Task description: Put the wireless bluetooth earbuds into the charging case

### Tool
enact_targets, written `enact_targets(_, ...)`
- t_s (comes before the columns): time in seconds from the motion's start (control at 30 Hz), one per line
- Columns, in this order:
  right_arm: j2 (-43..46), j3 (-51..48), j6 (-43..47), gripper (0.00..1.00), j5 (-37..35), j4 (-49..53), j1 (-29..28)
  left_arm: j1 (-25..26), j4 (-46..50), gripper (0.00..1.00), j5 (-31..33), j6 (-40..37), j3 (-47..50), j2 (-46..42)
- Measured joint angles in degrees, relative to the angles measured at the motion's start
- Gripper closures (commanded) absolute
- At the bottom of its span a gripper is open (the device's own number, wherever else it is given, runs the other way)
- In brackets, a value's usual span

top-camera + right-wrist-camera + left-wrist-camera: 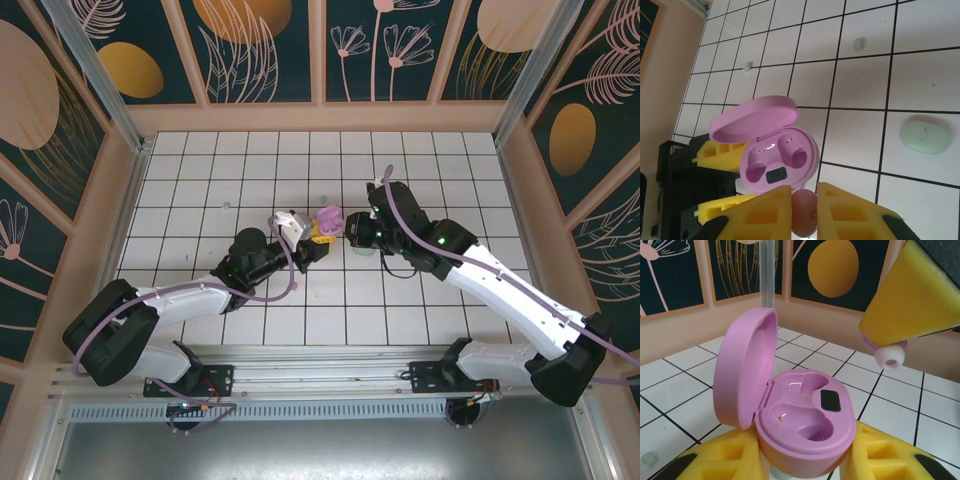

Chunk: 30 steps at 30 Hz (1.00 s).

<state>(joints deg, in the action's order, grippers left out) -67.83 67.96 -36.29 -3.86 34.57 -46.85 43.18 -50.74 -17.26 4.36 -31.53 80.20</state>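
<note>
Left tool (pixel 805 462) pinched the open pink case (pixel 807 412) at its base; right tool (pixel 804 207) pinched the pink earbud (pixel 804 222) near the case's rim, mid-surface (pixel 250 165), well apart from walls (pixel 320 118).

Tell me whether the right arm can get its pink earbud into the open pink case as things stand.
Probably yes. The left hand holds the pink case with its lid open and both wells empty; the right hand grips the pink earbud close by, nothing between them.
</note>
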Motion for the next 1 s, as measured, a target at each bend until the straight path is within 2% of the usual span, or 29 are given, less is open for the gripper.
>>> enact_targets(0.5, -6.1, 4.3, 1.5, 0.86, 0.0, 0.0, -3.8, 0.4, 0.7, 0.98, -0.2, -1.4, -0.2, 0.0)
enact_targets(1.0, -8.8, 5.6, 2.2, 0.85, -1.7, 1.5, -3.9, 0.7, 2.3, 0.99, -0.2, -2.5, -0.4, -0.1)
